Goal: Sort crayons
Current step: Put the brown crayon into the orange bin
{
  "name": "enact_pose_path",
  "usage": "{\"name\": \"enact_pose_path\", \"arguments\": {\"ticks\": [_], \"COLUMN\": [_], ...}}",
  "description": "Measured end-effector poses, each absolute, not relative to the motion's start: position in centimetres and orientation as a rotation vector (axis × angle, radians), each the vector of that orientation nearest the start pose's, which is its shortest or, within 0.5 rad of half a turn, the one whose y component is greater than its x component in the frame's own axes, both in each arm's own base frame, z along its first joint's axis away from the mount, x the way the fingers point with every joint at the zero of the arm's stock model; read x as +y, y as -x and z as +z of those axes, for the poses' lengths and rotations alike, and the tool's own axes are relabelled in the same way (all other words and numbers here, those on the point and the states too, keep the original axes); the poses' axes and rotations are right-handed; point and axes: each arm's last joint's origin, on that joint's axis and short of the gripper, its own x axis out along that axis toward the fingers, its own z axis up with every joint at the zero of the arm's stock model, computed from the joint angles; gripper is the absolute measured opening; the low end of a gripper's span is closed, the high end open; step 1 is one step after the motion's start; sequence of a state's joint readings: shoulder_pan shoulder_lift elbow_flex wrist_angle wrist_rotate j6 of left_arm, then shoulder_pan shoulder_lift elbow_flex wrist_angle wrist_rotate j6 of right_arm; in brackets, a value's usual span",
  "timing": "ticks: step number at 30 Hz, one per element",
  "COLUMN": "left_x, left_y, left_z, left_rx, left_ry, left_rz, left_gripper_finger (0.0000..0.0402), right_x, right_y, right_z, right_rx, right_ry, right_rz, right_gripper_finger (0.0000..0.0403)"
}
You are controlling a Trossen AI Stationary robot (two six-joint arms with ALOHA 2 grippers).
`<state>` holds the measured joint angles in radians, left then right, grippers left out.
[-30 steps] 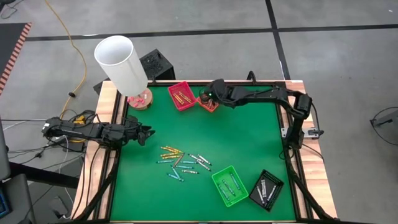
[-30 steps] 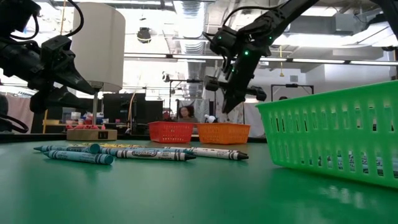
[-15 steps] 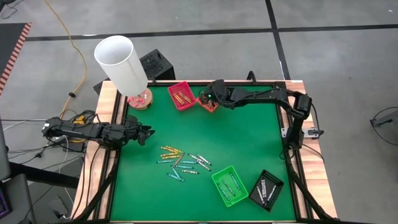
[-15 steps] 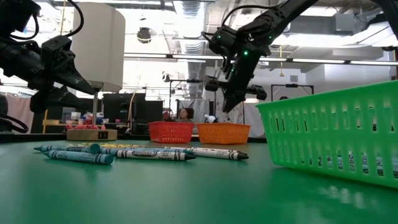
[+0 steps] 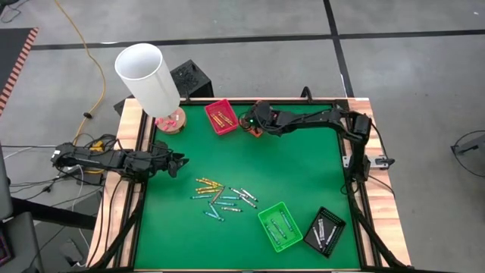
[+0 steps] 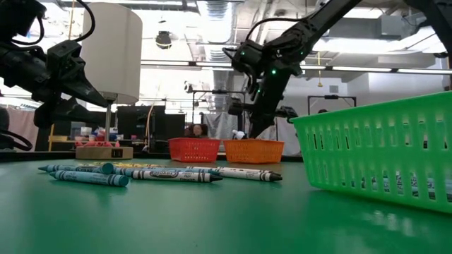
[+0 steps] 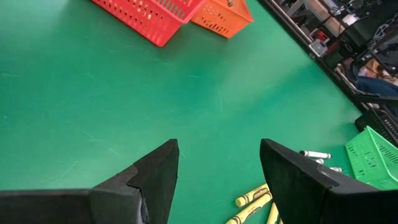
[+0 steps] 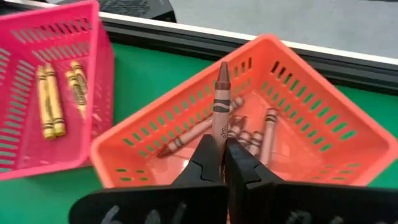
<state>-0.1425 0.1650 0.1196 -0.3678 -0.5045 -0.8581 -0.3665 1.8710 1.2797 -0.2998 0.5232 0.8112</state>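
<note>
My right gripper [image 5: 252,121] is shut on a red-brown crayon [image 8: 221,93] above the orange tray [image 8: 311,130], which holds several red-brown crayons. The pink-red tray [image 5: 221,116] beside it holds yellow crayons [image 8: 50,102]. A loose heap of crayons [image 5: 223,197] lies flat mid-table; it also shows in the low view [image 6: 162,173]. My left gripper [image 7: 217,168] is open and empty at the table's left edge [image 5: 179,161]. My right gripper pinches the red-brown crayon's blunt end [image 8: 219,132] between its two fingertips [image 8: 239,163]. The crayon lies along the fingers and sticks out past them, its point forward. The fingers slant down from the table's right. The crayon is clear of the orange tray below it.
A green tray [image 5: 280,226] and a black tray [image 5: 324,230] with crayons stand at the near right; the green tray fills the low view's right [image 6: 381,152]. A tall white cylinder [image 5: 148,76] on a wooden base stands at the far left corner.
My right gripper, still shut on the red-brown crayon, has gone a little toward the table's left and down over the orange tray.
</note>
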Motion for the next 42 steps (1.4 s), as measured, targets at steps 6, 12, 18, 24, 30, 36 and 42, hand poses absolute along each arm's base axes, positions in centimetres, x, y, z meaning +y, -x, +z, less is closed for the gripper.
{"name": "enact_pose_path", "arguments": {"ticks": [6,12,18,24,30,36,42], "left_x": [0.1,0.1,0.1,0.1,0.1,-0.1,-0.1], "left_y": [-9.3,-9.3,-9.3,-9.3,-9.3,-9.4,-9.4], "left_z": [15.8,15.8,15.8,15.8,15.8,15.8,15.8], "left_rx": [0.214,0.214,0.214,0.214,0.221,0.257,0.249], "left_ry": [0.706,0.708,0.708,0.708,0.676,0.692,0.731], "left_rz": [0.499,0.499,0.499,0.499,0.495,0.428,0.435], "left_gripper_finger": [0.0215,0.0215,0.0215,0.0215,0.0215,0.0215,0.0215], "right_x": [-15.8,-15.7,-15.7,-15.7,-15.9,-13.9,-6.8], "right_y": [-36.0,-36.0,-36.0,-36.1,-37.0,-39.3,-41.9], "right_z": [19.6,19.6,19.6,19.6,21.2,24.2,25.6], "right_rx": [0.532,0.537,0.537,0.545,0.575,0.63,0.621], "right_ry": [-0.635,-0.633,-0.633,-0.65,-0.65,-0.472,-0.145], "right_rz": [-1.156,-1.149,-1.15,-1.112,-0.961,-0.594,-0.17], "right_gripper_finger": [0.0002,0.0021,0.0053,0.0057,0.0058,0.0058,0.0058]}}
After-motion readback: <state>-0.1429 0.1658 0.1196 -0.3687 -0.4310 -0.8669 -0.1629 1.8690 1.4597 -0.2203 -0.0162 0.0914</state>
